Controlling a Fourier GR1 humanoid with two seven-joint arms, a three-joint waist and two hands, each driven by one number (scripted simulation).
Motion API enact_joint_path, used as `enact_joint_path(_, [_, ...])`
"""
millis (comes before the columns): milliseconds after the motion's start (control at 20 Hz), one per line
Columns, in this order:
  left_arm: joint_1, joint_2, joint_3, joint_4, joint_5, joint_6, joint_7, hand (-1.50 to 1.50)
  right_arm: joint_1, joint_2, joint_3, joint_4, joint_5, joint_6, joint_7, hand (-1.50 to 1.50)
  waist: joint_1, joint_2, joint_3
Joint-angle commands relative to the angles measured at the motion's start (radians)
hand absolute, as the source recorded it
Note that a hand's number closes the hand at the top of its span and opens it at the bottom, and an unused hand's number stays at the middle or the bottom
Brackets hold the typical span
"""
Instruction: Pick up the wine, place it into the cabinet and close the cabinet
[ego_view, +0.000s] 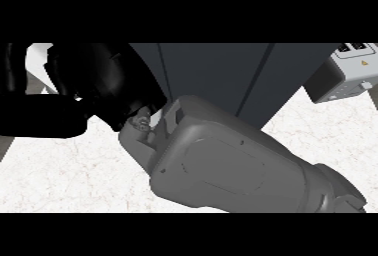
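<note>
Your right hand (96, 80) is up close by the dark cabinet (214, 70), you can't tell if it holds anything, the wine is hidden, so moving blind could bump the cabinet.

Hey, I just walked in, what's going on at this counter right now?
The robot's right forearm crosses the white counter from the lower right, with its black right hand at the left side of the dark cabinet. No wine bottle shows, and whether the hand holds anything cannot be told. A grey appliance stands right of the cabinet.
</note>
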Motion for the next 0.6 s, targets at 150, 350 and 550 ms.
enact_joint_path(150, [0.005, 0.003, 0.050, 0.023, 0.022, -0.045, 0.033, 1.50, -0.052, 0.000, -0.119, 0.374, -0.042, 0.052, -0.229, 1.50, 0.004, 0.007, 0.001])
enact_joint_path(350, [-0.018, 0.010, 0.088, 0.002, 0.051, -0.010, 0.051, 1.50, 0.005, -0.035, -0.110, 0.442, -0.025, 0.089, -0.301, 1.50, -0.012, 0.009, 0.002])
enact_joint_path(550, [-0.027, 0.008, 0.072, 0.031, 0.049, -0.026, 0.063, 1.50, -0.015, -0.058, -0.103, 0.490, -0.013, 0.104, -0.320, 1.50, -0.013, 0.016, 0.000])
